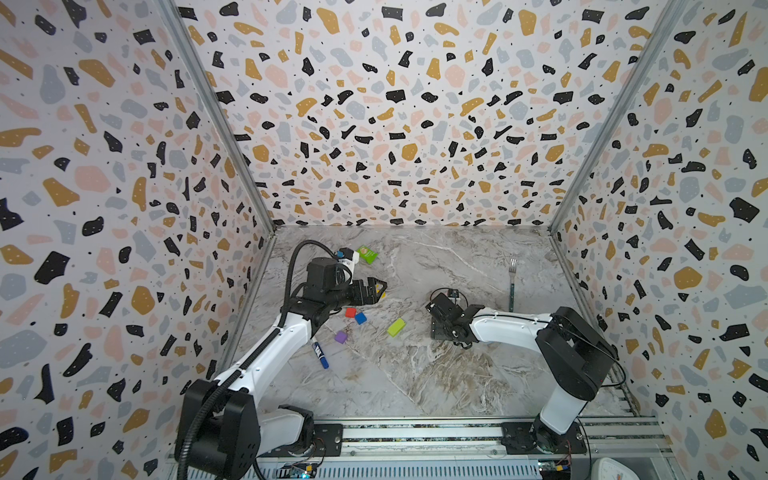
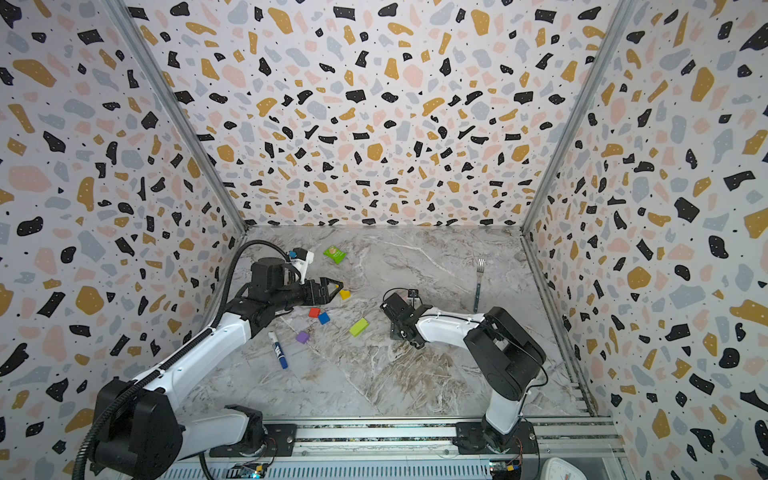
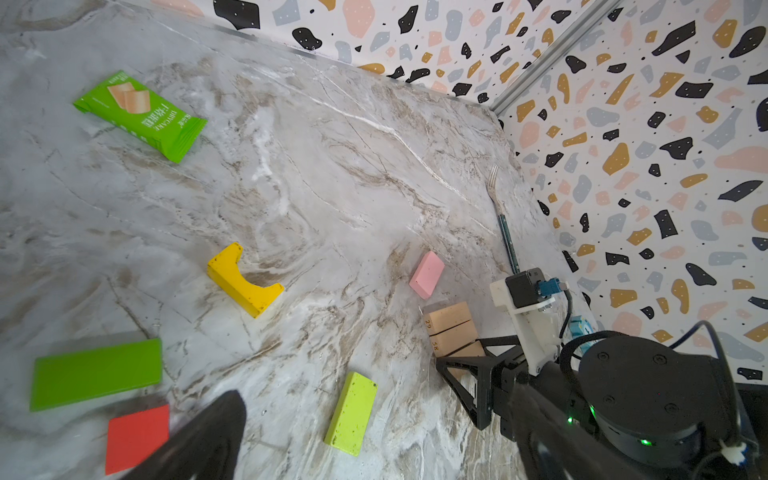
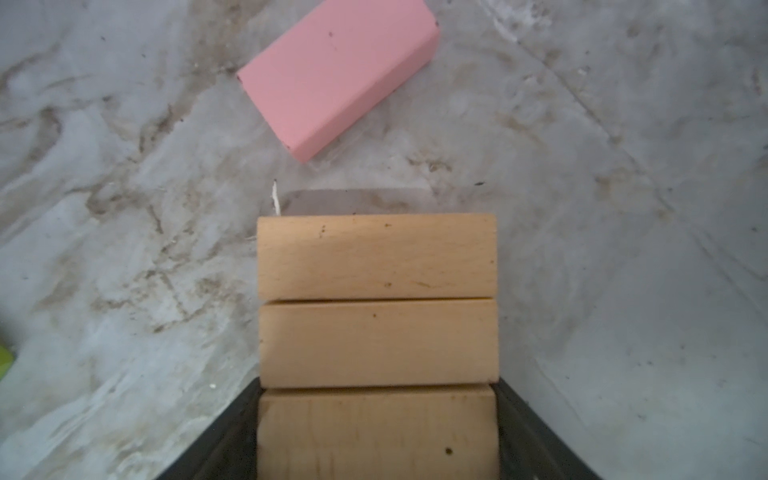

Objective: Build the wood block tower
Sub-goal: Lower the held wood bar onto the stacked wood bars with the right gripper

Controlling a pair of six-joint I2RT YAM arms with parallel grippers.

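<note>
Marble-veined table (image 1: pixel 415 374) between speckled walls (image 1: pixel 104 208) carries everything. In both top views the left gripper (image 1: pixel 376 289) hangs with its jaws spread wide and nothing between them. The yellow arch (image 2: pixel 345 294) lies just under their tips. The red cube (image 1: pixel 350 312), blue cube (image 1: pixel 360 318), purple cube (image 1: pixel 341 337) and lime bar (image 1: pixel 396 327) lie loose, back from those tips. The right gripper (image 1: pixel 438 307) sits low over the table, its grip hidden here by its own wrist.

In the left wrist view the tower amounts to one row of tan bars (image 3: pixel 451 328) flat on the table. The right jaws flank the nearest bar, and the pink bar (image 3: pixel 427 274) lies just beyond the row.

In the right wrist view the jaws pinch the third tan bar (image 4: pixel 376 432) by its ends. It sits flush against the two bars ahead of the tips.

The likely trouble is the release. If one jaw lets go first or drags on the way back, the bar could skew or leave a gap, giving later layers a crooked base. A forward nudge would shove the row into the pink bar. On the other side, wide jaws descending on the arch could knock the red cube.
</note>
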